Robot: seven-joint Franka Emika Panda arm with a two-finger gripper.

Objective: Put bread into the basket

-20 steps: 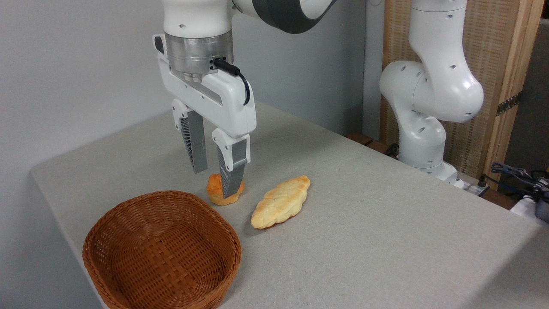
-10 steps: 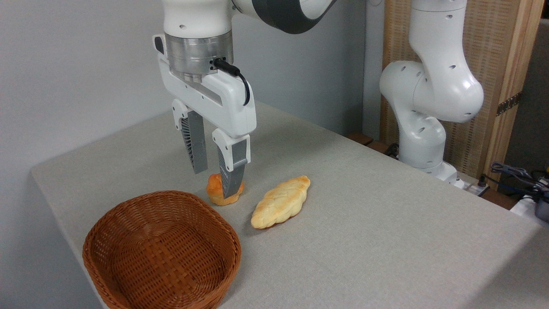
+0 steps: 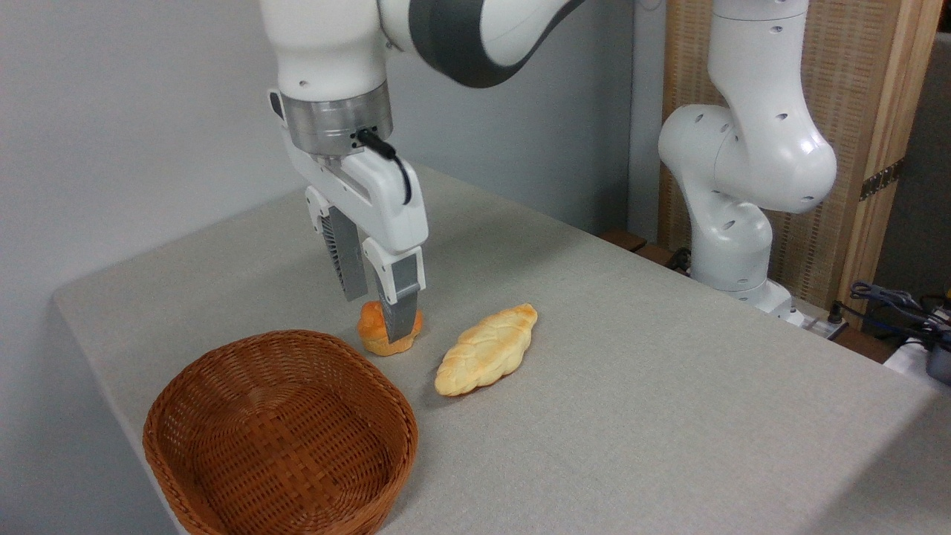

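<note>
On the grey table, I see my gripper with fingers spread, high up near the small orange knotted bun, between the brown wicker basket and a pale braided loaf.

Small round orange-golden knotted bun; oval brown woven wicker basket, checkered weave; long pale golden braided loaf; grey cloth-covered table.

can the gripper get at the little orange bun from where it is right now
Probably yes. The gripper hangs high and nearer the camera than the bun, its fingers apart. The basket and the long loaf lie clear of it.
</note>
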